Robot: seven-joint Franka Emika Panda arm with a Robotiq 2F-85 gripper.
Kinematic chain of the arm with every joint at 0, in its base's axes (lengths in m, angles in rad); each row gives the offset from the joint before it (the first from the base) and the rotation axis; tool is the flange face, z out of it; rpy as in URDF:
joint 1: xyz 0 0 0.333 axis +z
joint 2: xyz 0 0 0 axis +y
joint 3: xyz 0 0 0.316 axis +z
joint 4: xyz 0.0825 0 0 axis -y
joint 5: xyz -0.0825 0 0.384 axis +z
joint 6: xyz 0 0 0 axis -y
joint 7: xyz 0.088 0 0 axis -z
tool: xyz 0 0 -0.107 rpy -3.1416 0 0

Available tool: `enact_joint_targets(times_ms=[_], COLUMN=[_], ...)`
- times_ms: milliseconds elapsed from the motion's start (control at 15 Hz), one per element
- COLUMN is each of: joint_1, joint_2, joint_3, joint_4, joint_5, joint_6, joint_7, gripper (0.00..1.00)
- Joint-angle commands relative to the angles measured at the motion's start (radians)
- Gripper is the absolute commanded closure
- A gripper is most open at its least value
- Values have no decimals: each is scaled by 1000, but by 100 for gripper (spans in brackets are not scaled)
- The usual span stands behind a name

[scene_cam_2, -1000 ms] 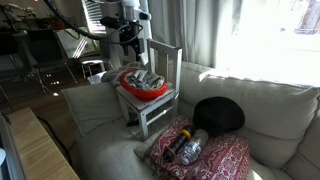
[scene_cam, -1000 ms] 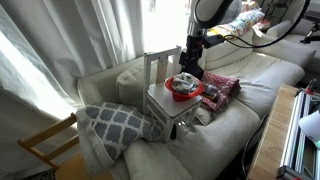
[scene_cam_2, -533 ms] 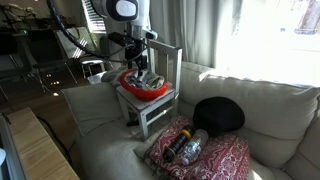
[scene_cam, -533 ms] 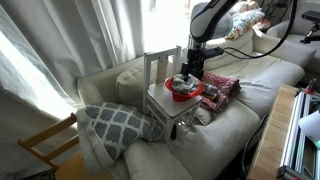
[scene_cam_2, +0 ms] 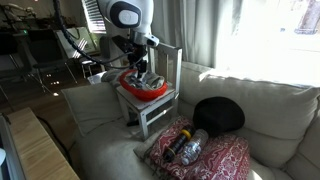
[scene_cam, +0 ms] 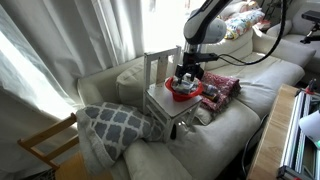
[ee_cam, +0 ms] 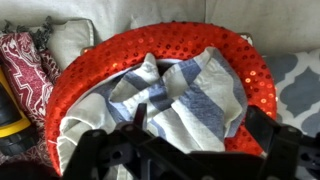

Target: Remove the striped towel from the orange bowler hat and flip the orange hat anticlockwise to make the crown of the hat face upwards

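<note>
hovering my claw (scene_cam: 186, 72) just above the hat, jaws spread wide with nothing between them. in the wrist view its dark fingers frame the bottom edge, with the cloth directly below. the striped towel (ee_cam: 175, 95) lies crumpled inside the orange bowler hat (ee_cam: 85, 70). the hat sits crown down, sequined brim facing up, on the seat of a small white chair (scene_cam: 160, 68) that stands on the sofa (scene_cam: 235, 135). a red patterned fabric (ee_cam: 25, 60) lies beside the chair, and a lattice-patterned cushion (scene_cam: 110, 125) rests on its other side, apart from the work. i judge this to be the approach for the first step: the towel is not yet gripped and the hat not yet turned. next i'd lower straight down and pinch a raised fold near the middle of the towel. the fingers should catch cloth only, not the brim, or the hat may lift with it off the narrow seat. with the towel set aside, the hat will need a grip on its brim for the flip.
</note>
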Motion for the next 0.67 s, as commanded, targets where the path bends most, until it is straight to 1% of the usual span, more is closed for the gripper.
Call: enact_joint_targets(times_ms=[0, 67, 200, 267, 400, 467, 600], joint_1=[-23, -24, -29, -32, -35, -37, -40], joint_2=[52, 60, 73, 79, 85, 85, 87], joint_3=[32, 37, 48, 53, 61, 63, 66], joint_4=[30, 35, 42, 45, 50, 53, 56], joint_5=[56, 65, 82, 87, 94, 96, 101], joint_6=[48, 58, 72, 79, 88, 86, 80], joint_7=[-9, -10, -12, -13, -13, -12, -9], gripper=[0, 6, 30, 31, 47, 56, 69])
